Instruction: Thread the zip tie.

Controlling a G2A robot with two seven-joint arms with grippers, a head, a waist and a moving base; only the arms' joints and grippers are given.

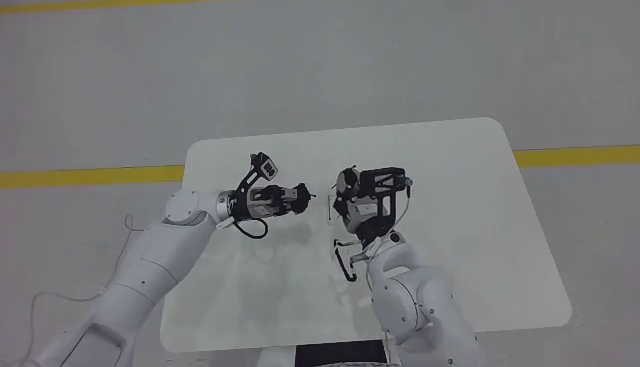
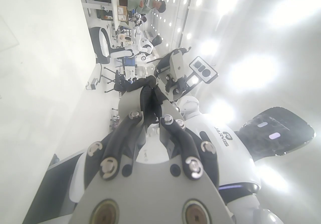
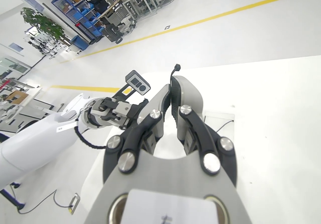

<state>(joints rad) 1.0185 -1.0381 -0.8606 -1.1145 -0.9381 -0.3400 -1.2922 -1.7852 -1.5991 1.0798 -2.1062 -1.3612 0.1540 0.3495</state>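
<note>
From the top, the left gripper (image 1: 303, 198) and the right gripper (image 1: 338, 200) face each other tip to tip, close together above the white table (image 1: 450, 167). In the left wrist view the left jaws are drawn together, and I cannot tell whether anything sits between the pads. In the right wrist view the right jaws clamp the zip tie (image 3: 176, 67). It is thin and black, and its strap curves out past the fingertips to a small blocky head.

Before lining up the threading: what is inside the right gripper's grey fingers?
The right gripper is shut on a thin black plastic zip tie: a short curved end with a small blocky tip sticks out past the fingertips. The part between the pads is covered.
</note>
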